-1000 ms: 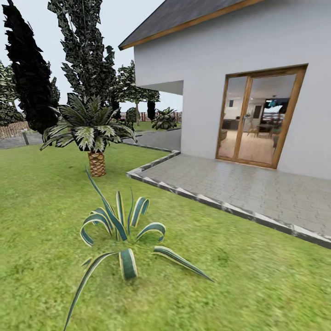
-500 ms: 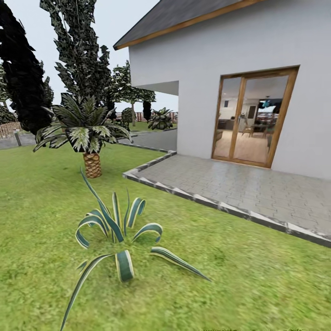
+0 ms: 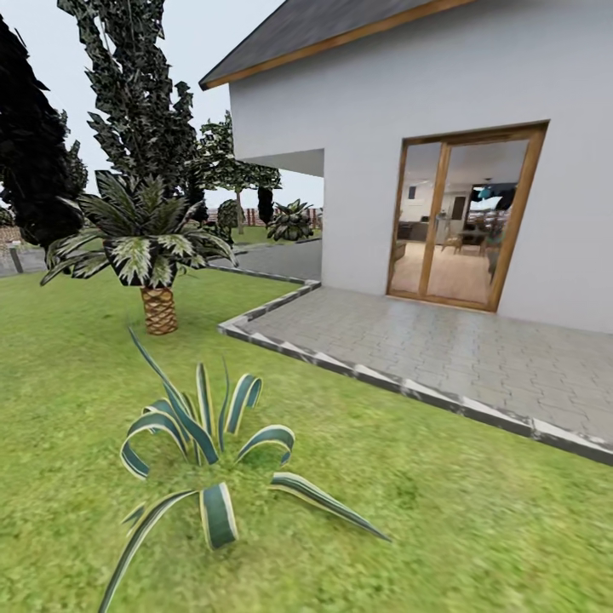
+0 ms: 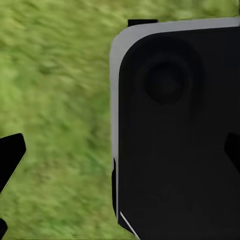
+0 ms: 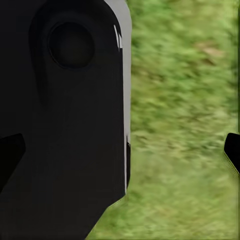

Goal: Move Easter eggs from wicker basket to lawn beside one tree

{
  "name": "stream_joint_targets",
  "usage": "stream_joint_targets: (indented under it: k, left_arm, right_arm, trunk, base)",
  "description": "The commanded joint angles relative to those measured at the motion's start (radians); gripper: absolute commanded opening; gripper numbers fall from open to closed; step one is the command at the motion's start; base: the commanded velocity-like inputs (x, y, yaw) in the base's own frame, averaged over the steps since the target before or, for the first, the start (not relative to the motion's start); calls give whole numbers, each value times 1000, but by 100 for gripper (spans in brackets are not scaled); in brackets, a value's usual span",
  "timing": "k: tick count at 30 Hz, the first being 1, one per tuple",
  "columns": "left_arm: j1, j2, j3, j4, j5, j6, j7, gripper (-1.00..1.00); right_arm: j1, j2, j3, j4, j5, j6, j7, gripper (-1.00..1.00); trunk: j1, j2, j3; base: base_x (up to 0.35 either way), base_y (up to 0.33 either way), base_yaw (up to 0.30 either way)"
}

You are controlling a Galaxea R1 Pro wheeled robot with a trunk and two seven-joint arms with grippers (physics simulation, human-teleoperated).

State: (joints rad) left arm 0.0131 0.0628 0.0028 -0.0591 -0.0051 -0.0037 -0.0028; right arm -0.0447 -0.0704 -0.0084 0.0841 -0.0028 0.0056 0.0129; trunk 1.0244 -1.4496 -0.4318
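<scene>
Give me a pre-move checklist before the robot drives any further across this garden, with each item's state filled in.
1. Wicker basket and eggs in sight: not ok; the head view holds none of them.
2. Ground ahead: not ok; a striped-leaf plant stands on the lawn straight ahead.
3. Staying on grass: ok; the paved patio lies to the right behind its kerb.
4. A thick-trunked target tree: cannot tell; a small palm and tall dark trees stand at left.
5. Left gripper empty: ok; fingertips spread, grass between them.
6. Right gripper empty: ok; fingertips spread over grass.
</scene>
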Motion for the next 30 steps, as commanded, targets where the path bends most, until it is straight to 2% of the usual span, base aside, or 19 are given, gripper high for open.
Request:
stream_joint_targets:
  k: [1, 5, 10, 24, 30]
  left_arm:
    - [1, 0, 0, -2, 0, -1, 0, 100]
    - [1, 0, 0, -2, 0, -1, 0, 100]
    - [1, -1, 2, -1, 0, 0, 1, 100]
    - [1, 0, 2, -1, 1, 1, -5, 100]
    - [1, -1, 2, -1, 1, 0, -3, 100]
  right_arm:
    - [-1, 0, -1, 2, 0, 1, 1, 100]
    - [-1, 0, -1, 2, 0, 1, 1, 100]
    - [-1, 0, -1, 2, 0, 1, 1, 100]
    - [-1, 0, -1, 2, 0, 1, 1, 100]
    - [-1, 0, -1, 2, 0, 1, 1, 100]
  trunk:
    - [1, 0, -1]
    - [1, 0, -1]
    - [1, 0, -1]
    - [1, 0, -1]
    - [1, 0, -1]
  base:
    - [345, 0, 0]
    - [313, 0, 0]
    - [66, 67, 0]
    - [2, 314, 0]
    - [0, 64, 0]
